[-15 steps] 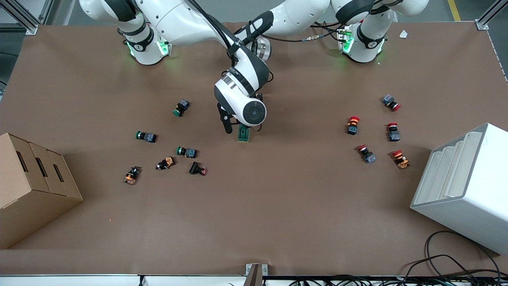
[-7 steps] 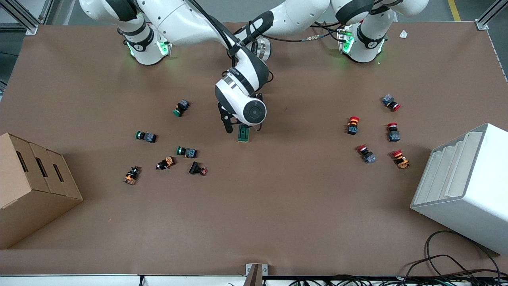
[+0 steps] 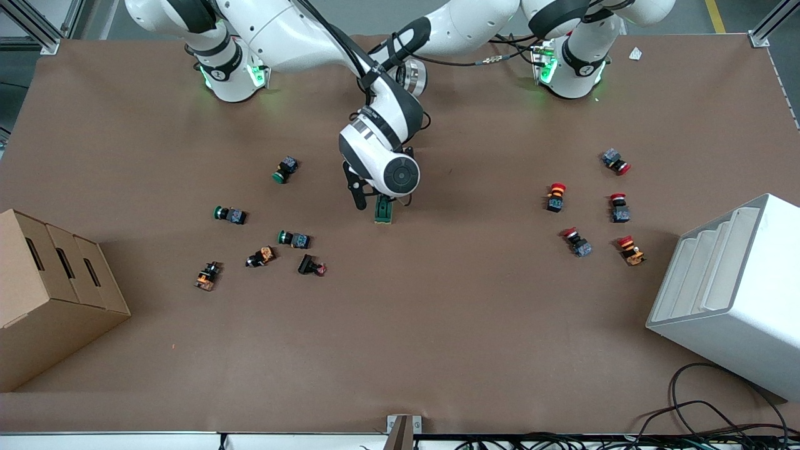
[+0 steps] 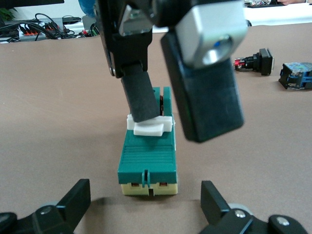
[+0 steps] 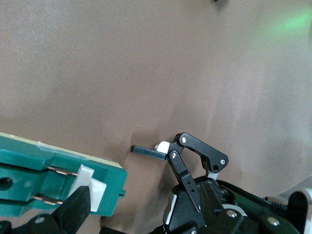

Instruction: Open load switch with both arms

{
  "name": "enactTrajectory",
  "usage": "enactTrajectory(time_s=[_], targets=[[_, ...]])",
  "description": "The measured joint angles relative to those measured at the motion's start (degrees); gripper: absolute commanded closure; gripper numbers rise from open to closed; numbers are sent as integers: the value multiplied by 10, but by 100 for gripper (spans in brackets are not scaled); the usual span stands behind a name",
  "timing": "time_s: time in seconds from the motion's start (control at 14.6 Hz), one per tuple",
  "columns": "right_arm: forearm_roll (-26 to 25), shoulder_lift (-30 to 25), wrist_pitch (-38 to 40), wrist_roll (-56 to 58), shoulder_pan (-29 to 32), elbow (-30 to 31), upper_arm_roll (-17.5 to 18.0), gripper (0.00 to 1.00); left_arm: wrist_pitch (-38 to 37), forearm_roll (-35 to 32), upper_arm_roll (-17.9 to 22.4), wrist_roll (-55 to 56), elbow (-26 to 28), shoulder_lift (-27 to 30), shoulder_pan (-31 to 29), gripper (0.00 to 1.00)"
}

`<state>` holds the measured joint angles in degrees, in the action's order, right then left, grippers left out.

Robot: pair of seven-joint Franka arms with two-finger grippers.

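The load switch, a dark-green block with a white lever, lies mid-table. My right arm reaches down over it. The right gripper is open, and one fingertip rests on the lever. In the front view its wrist hides it. My left gripper lies low on the table, open. Its fingers stand apart on either side of the switch's cream end, the end farther from the front camera, without touching it. One left finger shows beside the right wrist.
Green and orange push-buttons lie scattered toward the right arm's end, next to a cardboard box. Red push-buttons lie toward the left arm's end, beside a white slotted rack. Cables hang at the front edge.
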<state>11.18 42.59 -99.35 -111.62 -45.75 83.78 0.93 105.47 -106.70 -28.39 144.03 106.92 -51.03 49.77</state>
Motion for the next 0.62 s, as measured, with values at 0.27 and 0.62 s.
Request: enactTrajectory(time_s=[0.27, 0.62], targets=[[-4, -17, -4, 68, 28, -12, -11, 0, -1, 1, 0, 0, -1, 0, 0, 0], [-43, -79, 6, 248, 113, -16, -14, 0, -2, 72, -16, 2, -19, 2, -3, 0]])
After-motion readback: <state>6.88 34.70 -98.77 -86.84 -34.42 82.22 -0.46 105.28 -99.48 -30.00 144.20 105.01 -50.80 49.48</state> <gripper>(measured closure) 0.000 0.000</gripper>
